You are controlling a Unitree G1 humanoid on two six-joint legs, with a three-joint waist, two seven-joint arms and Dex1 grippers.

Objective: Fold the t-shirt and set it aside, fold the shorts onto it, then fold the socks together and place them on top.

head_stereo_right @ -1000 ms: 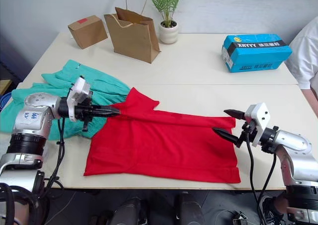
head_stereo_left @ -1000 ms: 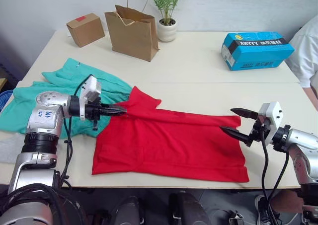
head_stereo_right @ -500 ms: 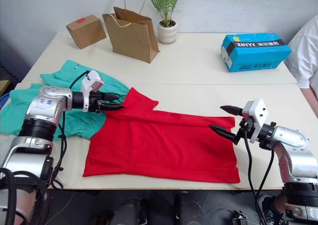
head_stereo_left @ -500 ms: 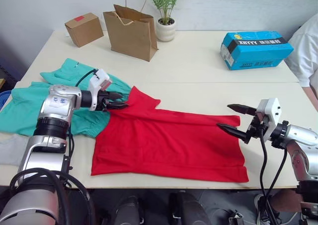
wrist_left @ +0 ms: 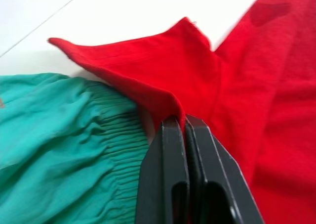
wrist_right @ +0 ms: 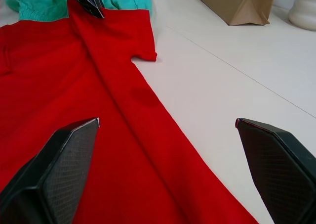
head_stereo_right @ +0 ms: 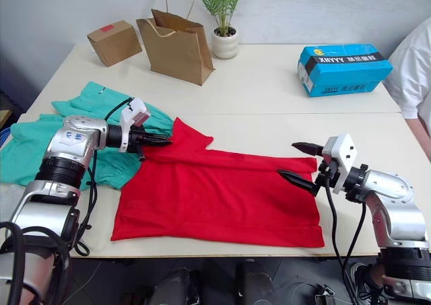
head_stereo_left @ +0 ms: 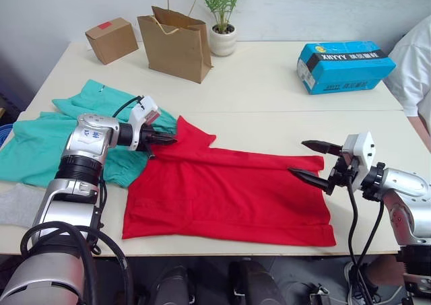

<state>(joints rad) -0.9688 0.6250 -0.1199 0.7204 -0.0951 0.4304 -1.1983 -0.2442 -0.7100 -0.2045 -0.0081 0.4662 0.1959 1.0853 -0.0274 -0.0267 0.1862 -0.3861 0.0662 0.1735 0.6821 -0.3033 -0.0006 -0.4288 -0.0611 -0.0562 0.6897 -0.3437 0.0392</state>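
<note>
From my station I saw the red t-shirt (head_stereo_left: pixel 229 194) spread flat across the near half of the white table (head_stereo_left: pixel 269 83), one sleeve pointing up toward the middle of the table. The left gripper (head_stereo_left: pixel 168 139) had its two black fingers pressed together on the edge of that sleeve; in the left wrist view the red cloth (wrist_left: pixel 163 80) was pinched between them, right beside the gathered waistband of the shorts (wrist_left: pixel 64 135). The teal shorts (head_stereo_left: pixel 40 140) lay crumpled to the left of the t-shirt, partly under my left arm. A grey sock (head_stereo_left: pixel 20 204) sat at the near left edge of the table.

The right gripper (head_stereo_left: pixel 311 159) hovered at the t-shirt's right edge with its fingers wide apart and nothing between them, one tip above the cloth and the other over bare table.

At the back of the table stood a small cardboard box (head_stereo_left: pixel 109 40), a brown paper bag (head_stereo_left: pixel 175 44), a potted plant (head_stereo_left: pixel 223 22) and a blue carton (head_stereo_left: pixel 345 66). A person's white sleeve (head_stereo_left: pixel 414 69) showed at the right.
</note>
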